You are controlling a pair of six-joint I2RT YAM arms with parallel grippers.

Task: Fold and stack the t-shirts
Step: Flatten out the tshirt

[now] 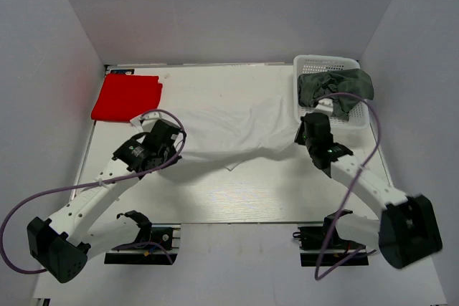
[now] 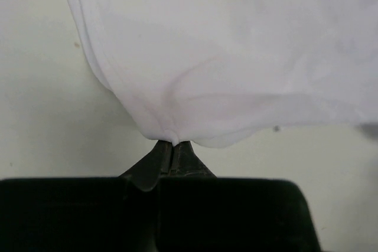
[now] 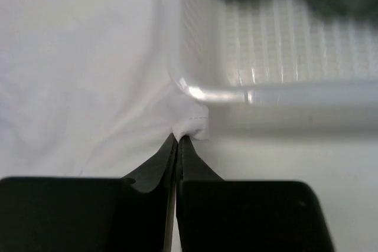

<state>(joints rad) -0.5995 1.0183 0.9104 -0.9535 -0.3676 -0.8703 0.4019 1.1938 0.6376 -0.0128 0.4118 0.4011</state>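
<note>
The white t-shirt (image 1: 237, 127) is stretched across the middle of the table between both grippers. My left gripper (image 1: 174, 141) is shut on its left edge; the left wrist view shows the cloth (image 2: 236, 57) pinched at the fingertips (image 2: 171, 143). My right gripper (image 1: 300, 134) is shut on its right corner, and the right wrist view shows the hem (image 3: 192, 127) pinched there. The red t-shirt (image 1: 127, 97) lies folded at the far left. The dark grey-green t-shirt (image 1: 333, 87) lies crumpled in the basket.
The white lattice basket (image 1: 326, 62) stands at the far right, its near rim (image 3: 266, 92) right beside my right gripper. Grey walls enclose the table on three sides. Purple cables loop from both arms.
</note>
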